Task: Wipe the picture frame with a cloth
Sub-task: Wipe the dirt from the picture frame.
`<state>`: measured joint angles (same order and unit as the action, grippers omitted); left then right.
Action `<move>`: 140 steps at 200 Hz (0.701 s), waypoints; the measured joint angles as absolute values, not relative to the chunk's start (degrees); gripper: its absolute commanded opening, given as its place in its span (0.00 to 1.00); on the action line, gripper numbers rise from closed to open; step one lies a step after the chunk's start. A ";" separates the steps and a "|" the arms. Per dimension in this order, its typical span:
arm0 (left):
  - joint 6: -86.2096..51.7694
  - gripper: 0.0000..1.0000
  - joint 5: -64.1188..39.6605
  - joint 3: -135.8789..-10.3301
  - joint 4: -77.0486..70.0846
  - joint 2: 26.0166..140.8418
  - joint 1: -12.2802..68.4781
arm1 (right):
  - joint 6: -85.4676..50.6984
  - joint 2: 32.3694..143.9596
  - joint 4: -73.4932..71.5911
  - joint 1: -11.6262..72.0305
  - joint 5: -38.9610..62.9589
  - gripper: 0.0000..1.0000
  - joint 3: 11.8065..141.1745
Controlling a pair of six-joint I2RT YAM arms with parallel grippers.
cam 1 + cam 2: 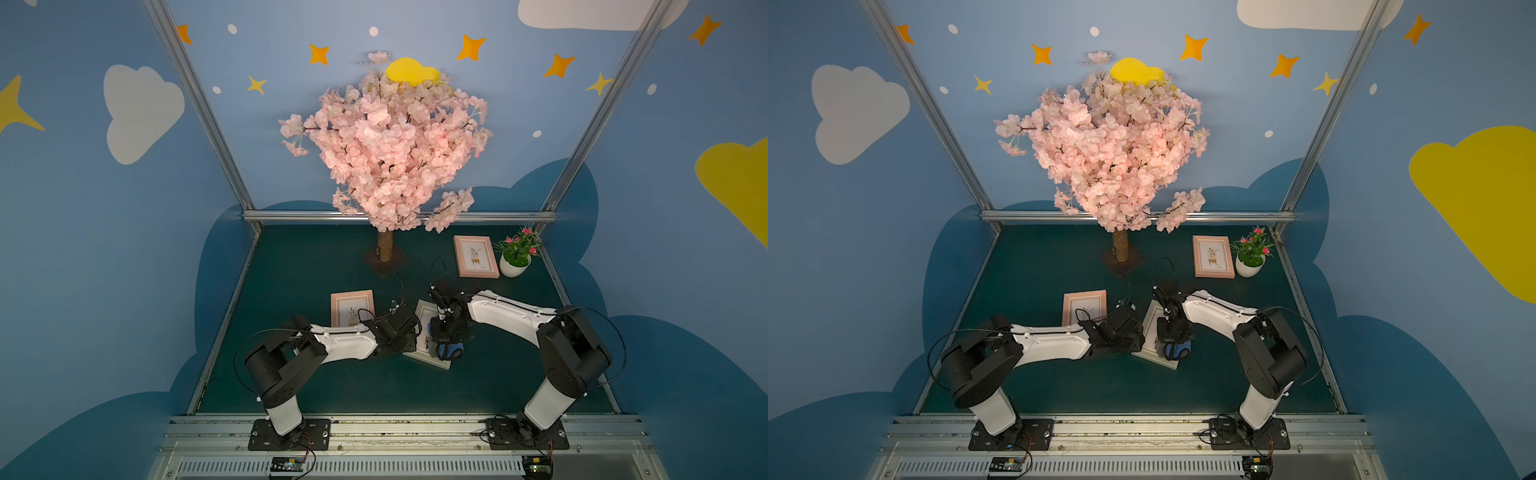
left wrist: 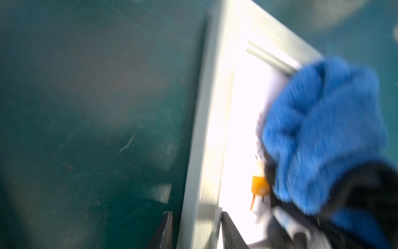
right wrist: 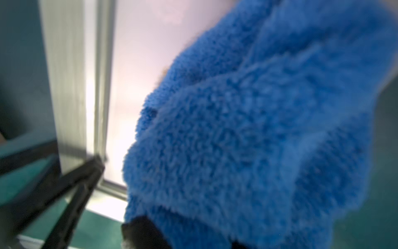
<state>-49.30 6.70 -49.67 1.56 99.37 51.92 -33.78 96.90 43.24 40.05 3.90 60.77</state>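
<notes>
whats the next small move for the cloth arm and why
Probably slide the cloth across the bare glass toward the left pincer: the right pincer holds it bunched on one side of the white frame, whose other edge the left pincer grips.

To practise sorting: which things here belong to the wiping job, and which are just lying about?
In use:
cloth
white frame

Lying about:
near pink frame
far pink frame
plant
tree

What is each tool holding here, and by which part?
Right tool: bunched blue cloth, grip spot hidden. Left tool: white frame, by its side rail near a corner.
</notes>
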 measured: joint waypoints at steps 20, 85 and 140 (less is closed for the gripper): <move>-49.30 0.38 6.68 -49.69 1.63 99.37 51.92 | -34.04 97.51 43.66 39.64 3.90 0.00 61.60; -49.15 0.39 6.66 -50.09 2.17 99.55 52.21 | -30.85 106.91 44.99 34.89 1.41 0.00 76.29; -45.74 0.51 6.63 -51.62 3.84 100.05 52.64 | -31.16 100.79 45.50 36.51 1.08 0.00 68.10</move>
